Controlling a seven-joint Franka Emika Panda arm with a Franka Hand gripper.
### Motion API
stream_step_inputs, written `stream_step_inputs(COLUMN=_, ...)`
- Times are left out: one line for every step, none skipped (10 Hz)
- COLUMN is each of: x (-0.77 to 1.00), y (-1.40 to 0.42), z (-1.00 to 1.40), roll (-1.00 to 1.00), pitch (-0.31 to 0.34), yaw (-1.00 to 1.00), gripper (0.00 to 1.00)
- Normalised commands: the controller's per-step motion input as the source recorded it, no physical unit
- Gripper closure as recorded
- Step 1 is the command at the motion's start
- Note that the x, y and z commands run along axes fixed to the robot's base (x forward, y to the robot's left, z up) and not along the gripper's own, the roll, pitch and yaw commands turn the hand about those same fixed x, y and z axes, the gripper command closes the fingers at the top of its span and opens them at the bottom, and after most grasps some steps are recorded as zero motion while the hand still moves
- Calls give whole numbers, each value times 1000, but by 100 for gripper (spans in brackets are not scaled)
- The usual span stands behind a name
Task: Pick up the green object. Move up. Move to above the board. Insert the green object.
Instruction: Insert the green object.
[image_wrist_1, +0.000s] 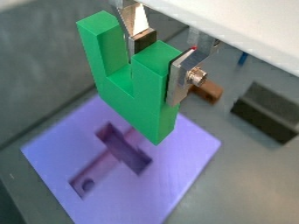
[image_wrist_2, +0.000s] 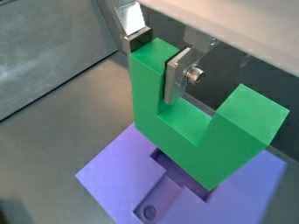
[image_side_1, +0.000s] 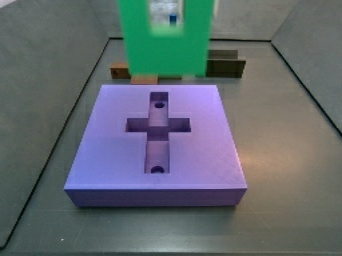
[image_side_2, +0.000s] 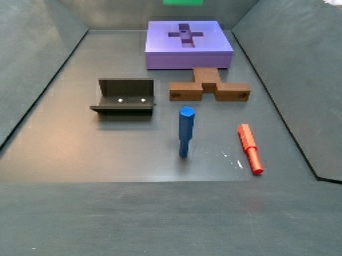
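Note:
My gripper (image_wrist_1: 162, 54) is shut on the green object (image_wrist_1: 135, 87), a bright green U-shaped piece. The silver fingers (image_wrist_2: 177, 74) clamp one of its two prongs, and both wrist views show this. The piece hangs in the air above the board (image_wrist_1: 176, 171), a flat purple slab with a cross-shaped recess (image_wrist_1: 117, 153). In a side view the green object (image_side_1: 163, 35) is blurred over the board's (image_side_1: 201, 140) far edge, clear of its top. In the side view from further off, only a green sliver (image_side_2: 181, 2) shows above the board (image_side_2: 221, 55).
Beside the board lie a brown cross piece (image_side_2: 207, 88) and the dark fixture (image_side_2: 123, 97). A blue cylinder (image_side_2: 186, 132) stands upright further out, and a red stick (image_side_2: 249, 148) lies near it. Grey walls slope up around the floor.

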Motion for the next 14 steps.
stream_step_inputs(x=106, y=0, z=-574, roll=154, pitch=0, yaw=140, gripper=100)
stream_step_inputs(x=37, y=0, z=-631, roll=151, pitch=0, yaw=191, gripper=100)
stream_step_inputs(x=-29, y=-11, z=-643, roll=146, pitch=0, yaw=203, gripper=100)
stream_step_inputs(x=-97, y=-77, z=-537, roll=0, pitch=0, yaw=174, gripper=100)
stream_step_inputs(x=0, y=-206, z=-146, roll=-41, pitch=0, yaw=171, gripper=100)
stream_step_inputs(x=0, y=-251, z=-137, roll=0, pitch=0, yaw=120, gripper=100)
stream_step_inputs(x=6, y=-300, z=-51, roll=49, pitch=0, yaw=54, gripper=100)
stream_step_inputs(x=0, y=-263, z=-63, roll=24, pitch=0, yaw=3, gripper=100)
stream_step_inputs(x=0, y=-109, z=-174, roll=19, pitch=0, yaw=0, gripper=100)
stream_step_inputs(x=0, y=-9, z=-249, roll=66, pitch=0, yaw=0, gripper=100)
stream_step_inputs(x=0, y=0, z=-140, roll=167, pitch=0, yaw=0, gripper=100)
stream_step_inputs(x=-11, y=0, z=-166, roll=161, pitch=0, yaw=0, gripper=100)
stream_step_inputs(x=0, y=0, z=-149, roll=163, pitch=0, yaw=0, gripper=100)
stream_step_inputs(x=0, y=0, z=-97, roll=214, pitch=0, yaw=0, gripper=100)
